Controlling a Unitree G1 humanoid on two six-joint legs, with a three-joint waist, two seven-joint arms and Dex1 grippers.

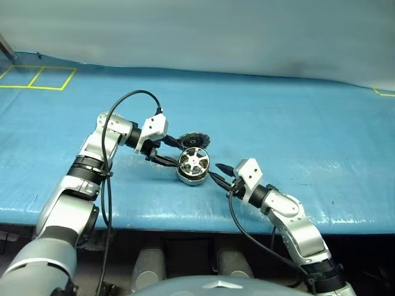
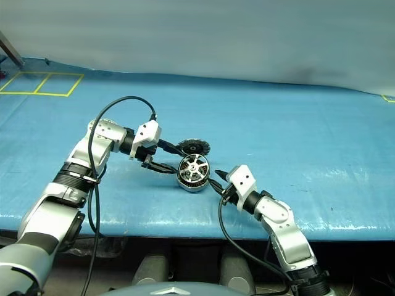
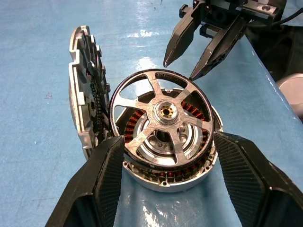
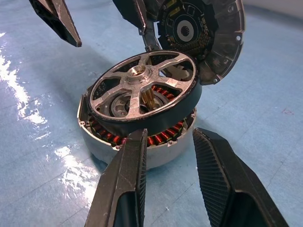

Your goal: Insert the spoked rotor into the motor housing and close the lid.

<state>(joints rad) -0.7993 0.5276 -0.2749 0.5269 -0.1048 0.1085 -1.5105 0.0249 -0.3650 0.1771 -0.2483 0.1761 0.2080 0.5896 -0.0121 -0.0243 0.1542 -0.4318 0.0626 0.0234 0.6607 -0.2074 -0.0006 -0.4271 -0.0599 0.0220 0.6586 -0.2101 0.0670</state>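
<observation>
The silver motor housing (image 4: 165,152) stands on the blue table, its copper windings showing at the rim. The spoked rotor (image 3: 165,112) lies on top of it, slightly tilted and standing proud of the rim. The lid (image 3: 84,94) stands open at the housing's far edge, with its dark toothed face turned toward the rotor. My left gripper (image 1: 172,153) is open, one finger on each side of the housing from the left. My right gripper (image 1: 215,172) is open and holds nothing, its tips just short of the rotor's right rim.
A blue cover (image 1: 296,135) spreads over the whole table. Yellow tape squares (image 1: 37,77) mark its far left corner. The table's front edge (image 1: 185,217) runs close below the housing. A black cable (image 1: 126,98) loops over my left arm.
</observation>
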